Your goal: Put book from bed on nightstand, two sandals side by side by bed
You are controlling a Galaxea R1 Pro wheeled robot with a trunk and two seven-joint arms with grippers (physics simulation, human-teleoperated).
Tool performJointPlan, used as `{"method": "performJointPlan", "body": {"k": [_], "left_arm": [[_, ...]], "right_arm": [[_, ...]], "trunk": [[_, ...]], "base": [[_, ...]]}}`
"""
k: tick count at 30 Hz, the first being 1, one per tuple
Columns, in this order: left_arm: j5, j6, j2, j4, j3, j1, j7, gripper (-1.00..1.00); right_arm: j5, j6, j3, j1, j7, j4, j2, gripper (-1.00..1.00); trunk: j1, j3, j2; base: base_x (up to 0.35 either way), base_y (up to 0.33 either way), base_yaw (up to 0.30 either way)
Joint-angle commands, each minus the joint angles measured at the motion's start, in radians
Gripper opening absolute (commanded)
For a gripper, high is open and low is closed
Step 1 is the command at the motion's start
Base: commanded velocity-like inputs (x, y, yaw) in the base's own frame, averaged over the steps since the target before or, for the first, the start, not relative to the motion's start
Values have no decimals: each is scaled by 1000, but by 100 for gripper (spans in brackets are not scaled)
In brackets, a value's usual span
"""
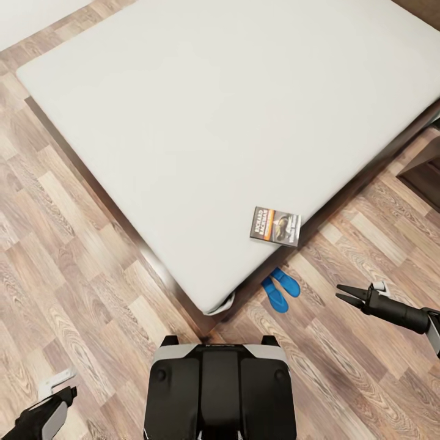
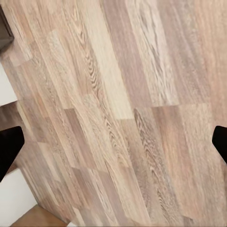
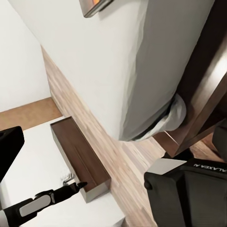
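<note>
Book: one thin paperback (image 1: 275, 226), dark cover with an orange band, white lettering and a small picture; it lies flat on the bed, right at the mattress edge near the closest corner.
Bed: one, a plain light-grey mattress (image 1: 201, 122) on a dark brown frame (one mattress corner overhangs the frame, as the right wrist view also shows).
Sandals: two bright blue flip-flops (image 1: 280, 289), side by side and touching, on the wooden floor (image 1: 73, 256) just beside the bed frame, below the book.
Right gripper: (image 1: 347, 296) hangs over the floor near the sandals, jaws spread wide and holding nothing.
Left gripper: (image 1: 58, 385) low over bare floor, well apart from the bed; jaws spread wide in the left wrist view.
Robot base: black and grey (image 1: 220, 391), facing the bed corner.
</note>
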Motion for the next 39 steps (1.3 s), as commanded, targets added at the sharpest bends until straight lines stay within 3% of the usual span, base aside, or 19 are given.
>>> {"method": "performJointPlan", "body": {"k": [1, 12, 28, 39], "left_arm": [[8, 3, 2, -2, -2, 0, 7, 100], [8, -3, 16, -3, -3, -1, 21, 100], [7, -4, 18, -1, -2, 0, 22, 100], [5, -3, 19, 2, -3, 2, 22, 100]], "right_arm": [[7, 10, -5, -1, 6, -2, 0, 100], [7, 8, -5, -1, 8, -8, 0, 100], [7, 8, -8, -1, 10, -8, 0, 100], [6, 15, -15, -15, 2, -16, -25, 100]], "trunk": [[0, -3, -1], [0, -20, -1], [0, -46, -1], [0, -64, -1]], "base": [[0, 0, 76], [0, 0, 77], [0, 0, 78], [0, 0, 78]]}}
